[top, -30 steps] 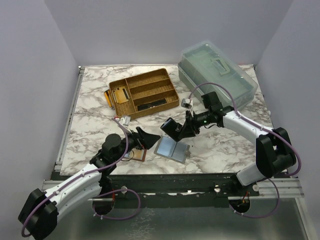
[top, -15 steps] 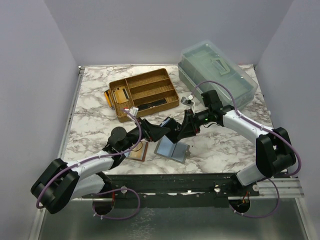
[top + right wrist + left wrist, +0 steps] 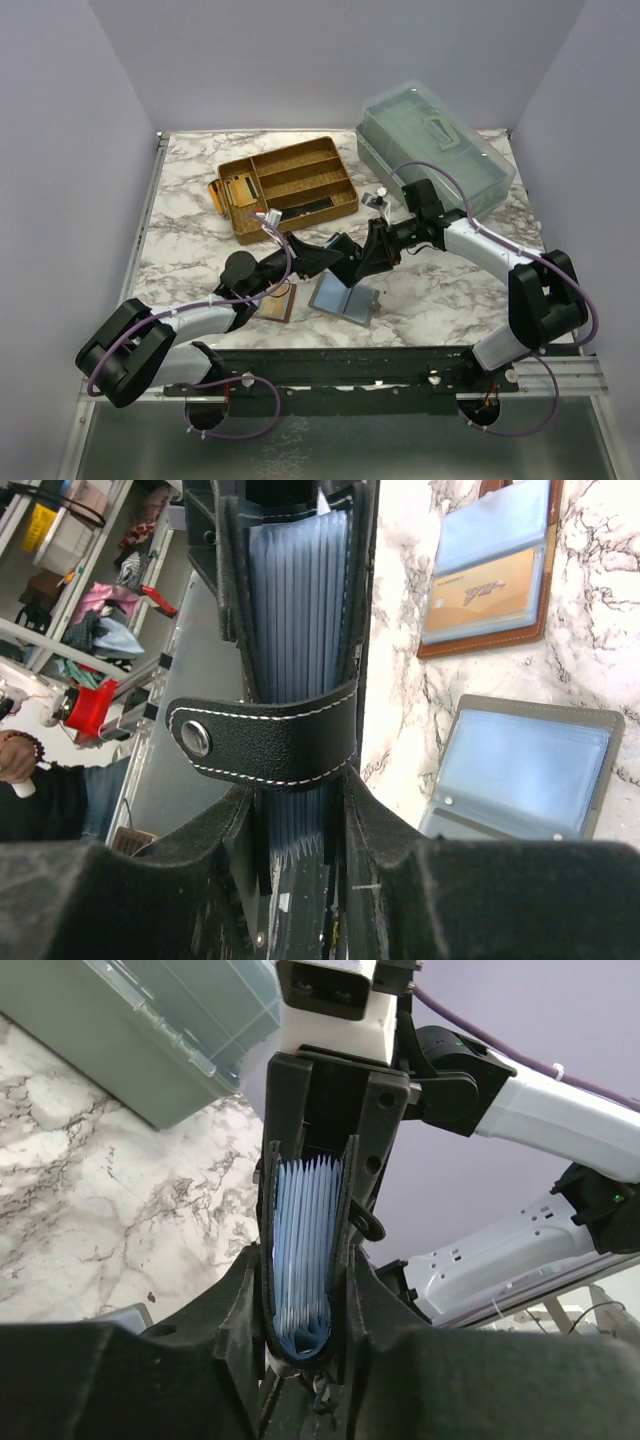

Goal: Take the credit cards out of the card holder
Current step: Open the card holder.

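While the left pincer and right pincer each clamp one end of the black card holder above the counter, its strap tab crosses pale blue plastic card sleeves packed inside. Print on the brown holder's tan card is too blurred to read.

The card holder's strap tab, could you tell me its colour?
The strap tab is black with white stitching; right wrist view shows it best.

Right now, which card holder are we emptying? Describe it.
Look at the table's middle, in front of the tan tray. The black holder is off the surface, clamped between the left gripper and right gripper. Unlike it, the brown holder and grey holder lie open flat on the table.
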`<state>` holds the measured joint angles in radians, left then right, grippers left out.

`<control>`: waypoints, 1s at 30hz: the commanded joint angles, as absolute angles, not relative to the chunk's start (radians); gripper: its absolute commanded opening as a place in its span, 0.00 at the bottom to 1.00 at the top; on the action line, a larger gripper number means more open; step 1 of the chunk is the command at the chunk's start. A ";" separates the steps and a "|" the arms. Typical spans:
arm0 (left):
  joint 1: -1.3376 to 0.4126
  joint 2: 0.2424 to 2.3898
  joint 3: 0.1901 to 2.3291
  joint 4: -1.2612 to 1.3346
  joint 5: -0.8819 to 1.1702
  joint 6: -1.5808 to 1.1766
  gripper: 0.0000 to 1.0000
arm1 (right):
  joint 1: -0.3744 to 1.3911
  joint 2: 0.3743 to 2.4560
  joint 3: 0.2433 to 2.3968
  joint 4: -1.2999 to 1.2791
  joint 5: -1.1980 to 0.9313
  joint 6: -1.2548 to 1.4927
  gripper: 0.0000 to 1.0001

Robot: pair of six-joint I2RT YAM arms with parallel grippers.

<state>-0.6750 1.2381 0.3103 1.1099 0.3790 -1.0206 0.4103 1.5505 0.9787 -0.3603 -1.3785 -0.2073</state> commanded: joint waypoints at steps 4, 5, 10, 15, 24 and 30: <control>-0.683 1.221 0.294 1.168 0.371 -1.036 0.02 | 0.396 1.528 1.015 -0.319 -1.333 -0.198 0.20; -0.684 1.218 0.293 1.166 0.360 -1.046 0.00 | 0.396 1.524 1.018 -0.319 -1.310 -0.199 0.26; -0.697 1.246 0.313 1.147 0.304 -1.135 0.00 | 0.397 1.536 1.083 -0.346 -1.235 -0.212 0.50; -0.728 1.256 0.318 1.141 0.237 -1.172 0.00 | 0.397 1.572 1.138 -0.338 -1.180 -0.171 0.58; -0.726 1.167 0.264 1.118 0.245 -1.091 0.00 | 0.299 1.519 1.076 -0.204 -1.157 -0.009 0.56; -0.718 1.146 0.286 1.122 0.396 -1.003 0.00 | 0.296 1.530 1.047 -0.160 -1.310 0.046 0.55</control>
